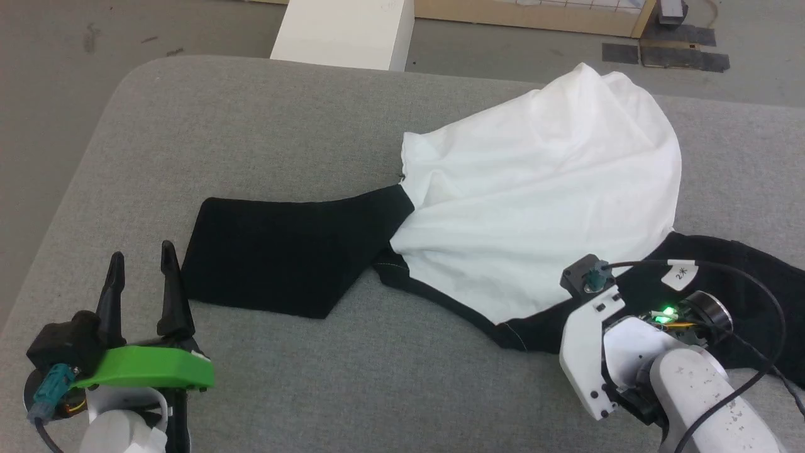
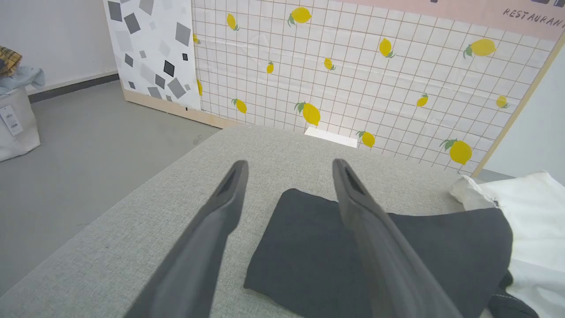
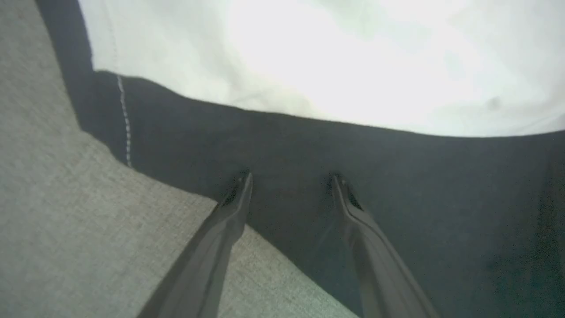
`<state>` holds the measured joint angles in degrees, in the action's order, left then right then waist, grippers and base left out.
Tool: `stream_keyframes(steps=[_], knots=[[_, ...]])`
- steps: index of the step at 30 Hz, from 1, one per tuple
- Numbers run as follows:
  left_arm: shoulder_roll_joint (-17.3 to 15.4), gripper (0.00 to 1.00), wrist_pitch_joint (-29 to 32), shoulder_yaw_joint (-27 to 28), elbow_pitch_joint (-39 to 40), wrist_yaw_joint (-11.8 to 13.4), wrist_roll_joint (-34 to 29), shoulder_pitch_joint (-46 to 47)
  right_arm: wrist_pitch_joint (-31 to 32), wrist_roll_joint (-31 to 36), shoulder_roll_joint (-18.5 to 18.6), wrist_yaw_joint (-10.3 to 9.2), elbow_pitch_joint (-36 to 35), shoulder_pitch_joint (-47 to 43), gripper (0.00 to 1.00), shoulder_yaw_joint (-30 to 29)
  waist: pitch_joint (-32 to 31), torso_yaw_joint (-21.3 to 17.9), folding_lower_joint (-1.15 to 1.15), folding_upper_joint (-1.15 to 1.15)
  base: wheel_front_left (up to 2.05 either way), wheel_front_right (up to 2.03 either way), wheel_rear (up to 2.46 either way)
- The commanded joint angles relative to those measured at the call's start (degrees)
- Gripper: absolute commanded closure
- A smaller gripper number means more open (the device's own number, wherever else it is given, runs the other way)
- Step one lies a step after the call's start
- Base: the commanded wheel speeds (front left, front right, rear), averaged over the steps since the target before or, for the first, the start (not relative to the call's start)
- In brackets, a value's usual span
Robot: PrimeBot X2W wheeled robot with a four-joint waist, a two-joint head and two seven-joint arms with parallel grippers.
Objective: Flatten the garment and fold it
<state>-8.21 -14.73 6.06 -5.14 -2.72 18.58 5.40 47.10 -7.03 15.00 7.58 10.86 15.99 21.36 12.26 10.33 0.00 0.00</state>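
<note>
Grey floor (image 1: 50, 94) runs round a grey cloth-covered surface (image 1: 251, 126) with a rounded corner. In the left wrist view, a tiled panel printed with lemons (image 2: 353, 75) stands past the far edge.

The garment (image 1: 541, 189) lies across the middle and right of the surface. It is not flat. The white body is bunched and puffed up toward the far right edge, with creases across it. One black sleeve (image 1: 283, 258) stretches flat toward the robot's left, its end squared off near the left arm. The other black sleeve (image 1: 723, 270) lies along the near right side under the white cloth and runs beneath the right arm.

Left pincer (image 1: 141, 251), at the near left of the surface, is released, with its fingers spread wide and nothing between them. Its inner finger stands just beside the end of the left-hand sleeve; I cannot tell whether it touches.

Right pincer (image 3: 291, 176) is down at the near right black sleeve. Its fingers are apart, with both tips set on the dark cloth just inside its edge. Nothing is pinched between them.

A white box (image 1: 346, 31) stands on the floor just behind the surface's far edge.

A thin line of pale stitching (image 3: 123, 119) runs along the black cloth near the white panel's corner.
</note>
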Motion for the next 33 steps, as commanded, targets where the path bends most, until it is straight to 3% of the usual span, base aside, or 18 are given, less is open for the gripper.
stream_keyframes(steps=[1, 8, 13, 18, 21, 22, 23, 24, 29, 33], knots=[[0.4, 0.00, -0.3, 0.4, -0.1, -0.6, -1.1, 1.0, 0.7, -0.9, -0.1, -0.09, 3.3, -2.0, 1.00, 0.7, -0.2, -0.2, 0.00, 0.00, 0.00, 0.00, 0.00], [1.4, 0.00, -0.3, 1.0, -1.2, -1.6, -2.1, 1.0, 1.9, -4.0, 4.0, -0.09, -1.8, -3.9, 1.00, -2.0, -1.7, -1.1, 0.00, 0.00, 0.00, 0.00, 0.00], [1.9, 0.00, -0.3, 1.0, -1.7, -2.1, -2.7, 1.0, 8.4, -5.9, 10.4, -0.09, -6.8, -8.1, 1.00, -6.2, -2.5, -1.4, 0.00, 0.00, 0.00, 0.00, 0.00], [2.1, 0.00, -0.3, 1.1, -2.5, -2.6, -2.7, 1.1, 14.4, -7.0, 14.3, -0.09, -10.8, -12.0, 1.00, -11.3, -2.8, -1.4, 0.00, 0.00, 0.00, 0.00, 0.00], [2.0, 0.00, -0.3, 1.1, -3.1, -2.8, -2.7, 1.0, 14.7, -7.4, 13.1, -0.09, -12.1, -12.8, 1.00, -14.8, -2.9, -1.6, 0.00, 0.00, 0.00, 0.00, 0.00], [2.1, 0.00, -0.3, 1.1, -3.3, -2.8, -2.7, 1.0, 14.0, -7.3, 12.7, -0.09, -12.6, -13.0, 0.71, -15.1, -3.0, -1.6, 0.00, 0.00, 0.00, 0.00, 0.00], [2.0, 0.00, -0.3, 1.1, -3.5, -2.9, -2.7, 1.0, 13.7, -7.5, 12.5, -0.09, -13.1, -13.1, 0.06, -15.1, -3.1, -1.6, 0.00, 0.00, 0.00, 0.00, 0.00], [2.0, 0.00, -0.2, 0.9, -4.1, -2.9, -2.5, 0.9, 13.0, -8.0, 11.7, -0.09, -13.6, -13.2, 0.00, -15.9, -3.3, -1.7, 0.00, 0.00, 0.00, 0.00, 0.00], [2.3, 0.00, 1.6, -0.4, -5.4, -3.3, -1.4, 1.0, 8.7, -10.9, 5.0, -0.09, -17.5, -12.5, 0.00, -23.2, -4.7, -2.1, 0.00, 0.00, 0.00, 0.00, 0.00], [3.4, 0.00, 7.1, -3.9, -5.2, -3.7, 0.7, 1.4, 4.7, -11.3, -0.7, -0.09, -21.4, -12.7, 0.00, -30.2, -5.9, -2.5, 0.00, 0.00, 0.00, 0.00, 0.00]])
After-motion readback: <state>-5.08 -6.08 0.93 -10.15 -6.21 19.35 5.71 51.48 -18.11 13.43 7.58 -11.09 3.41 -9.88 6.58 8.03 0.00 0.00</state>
